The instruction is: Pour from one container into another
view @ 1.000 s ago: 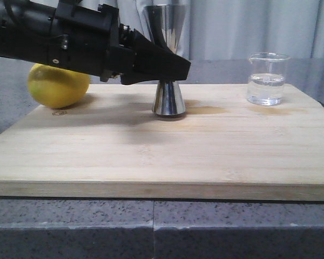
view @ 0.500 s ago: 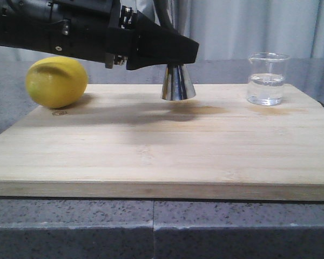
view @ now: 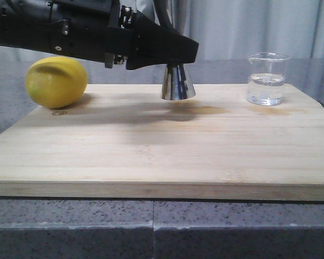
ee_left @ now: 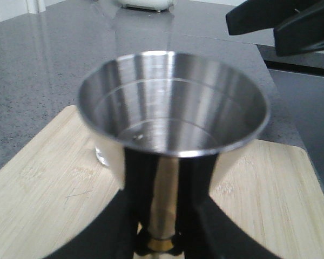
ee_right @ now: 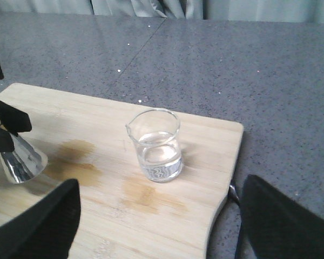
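Observation:
The clear glass beaker (view: 267, 81), about half full of clear liquid, stands upright at the back right of the wooden board (view: 151, 156). My left gripper (view: 170, 54) is shut on the waist of a shiny steel hourglass cup (view: 177, 83) and holds it upright, lifted off the board, left of the beaker. In the left wrist view the cup's open bowl (ee_left: 173, 102) fills the frame above the black fingers (ee_left: 140, 183). In the right wrist view the beaker (ee_right: 155, 145) sits beyond my open right gripper (ee_right: 156, 221), which holds nothing.
A yellow lemon (view: 56, 81) rests at the board's back left corner. Damp stains (ee_right: 75, 162) mark the wood between cup and beaker. The board lies on a grey speckled counter (view: 151, 226). The right arm does not show in the front view.
One second ago the steel cup stood on the board; the left gripper has since lifted it up and slightly right. It has barely moved in the last half second.

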Controlling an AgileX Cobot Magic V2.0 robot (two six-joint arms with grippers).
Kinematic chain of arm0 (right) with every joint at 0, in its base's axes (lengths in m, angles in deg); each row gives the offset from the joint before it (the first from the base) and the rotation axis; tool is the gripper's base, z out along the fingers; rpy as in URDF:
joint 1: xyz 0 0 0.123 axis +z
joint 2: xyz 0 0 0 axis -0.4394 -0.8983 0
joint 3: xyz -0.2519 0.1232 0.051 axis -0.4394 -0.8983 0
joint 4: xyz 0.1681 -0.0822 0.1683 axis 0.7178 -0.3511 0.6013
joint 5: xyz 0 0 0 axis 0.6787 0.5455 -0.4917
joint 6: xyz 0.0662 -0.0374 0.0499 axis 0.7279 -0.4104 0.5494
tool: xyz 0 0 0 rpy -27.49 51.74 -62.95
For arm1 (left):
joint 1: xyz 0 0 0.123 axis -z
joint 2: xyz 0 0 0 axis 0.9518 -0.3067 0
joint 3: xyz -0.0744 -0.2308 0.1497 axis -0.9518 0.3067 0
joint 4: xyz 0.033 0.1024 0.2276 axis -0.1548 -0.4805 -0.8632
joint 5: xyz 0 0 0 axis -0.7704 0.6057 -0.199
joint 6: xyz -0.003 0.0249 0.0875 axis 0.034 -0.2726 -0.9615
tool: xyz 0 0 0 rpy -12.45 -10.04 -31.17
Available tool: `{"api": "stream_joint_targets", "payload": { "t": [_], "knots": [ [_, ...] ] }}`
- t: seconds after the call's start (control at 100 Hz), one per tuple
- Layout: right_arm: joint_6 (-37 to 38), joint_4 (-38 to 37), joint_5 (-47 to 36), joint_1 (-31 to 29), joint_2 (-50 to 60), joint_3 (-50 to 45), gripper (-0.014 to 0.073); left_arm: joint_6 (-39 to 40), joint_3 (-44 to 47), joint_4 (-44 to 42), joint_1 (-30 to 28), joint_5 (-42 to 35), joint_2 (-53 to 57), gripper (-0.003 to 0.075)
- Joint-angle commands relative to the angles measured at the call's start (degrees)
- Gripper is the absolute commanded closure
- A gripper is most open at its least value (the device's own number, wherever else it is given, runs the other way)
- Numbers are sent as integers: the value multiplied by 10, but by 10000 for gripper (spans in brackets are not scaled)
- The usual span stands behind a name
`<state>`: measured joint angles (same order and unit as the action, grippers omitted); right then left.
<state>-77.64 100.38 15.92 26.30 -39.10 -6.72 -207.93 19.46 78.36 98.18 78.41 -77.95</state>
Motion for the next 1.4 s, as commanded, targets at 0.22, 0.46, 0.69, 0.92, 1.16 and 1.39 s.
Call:
{"api": "stream_joint_targets", "payload": {
  "t": [0.22,0.46,0.69,0.92,1.16,1.39],
  "knots": [
    [-192,181,-71,54,-94,-10,42,2,-18,45,6,43,23,661],
    [-287,276,-86,92,-161,-10,42,2,-18,45,6,43,23,661],
    [-287,278,-86,92,-137,-9,42,2,-18,45,6,43,23,661],
    [-208,193,-75,93,-87,-9,42,2,-18,45,6,43,23,661],
    [327,-298,-131,120,-51,-9,42,2,-18,45,6,43,23,661],
    [636,-580,-278,206,-67,-22,42,2,-18,45,6,43,23,661]
  ]
}}
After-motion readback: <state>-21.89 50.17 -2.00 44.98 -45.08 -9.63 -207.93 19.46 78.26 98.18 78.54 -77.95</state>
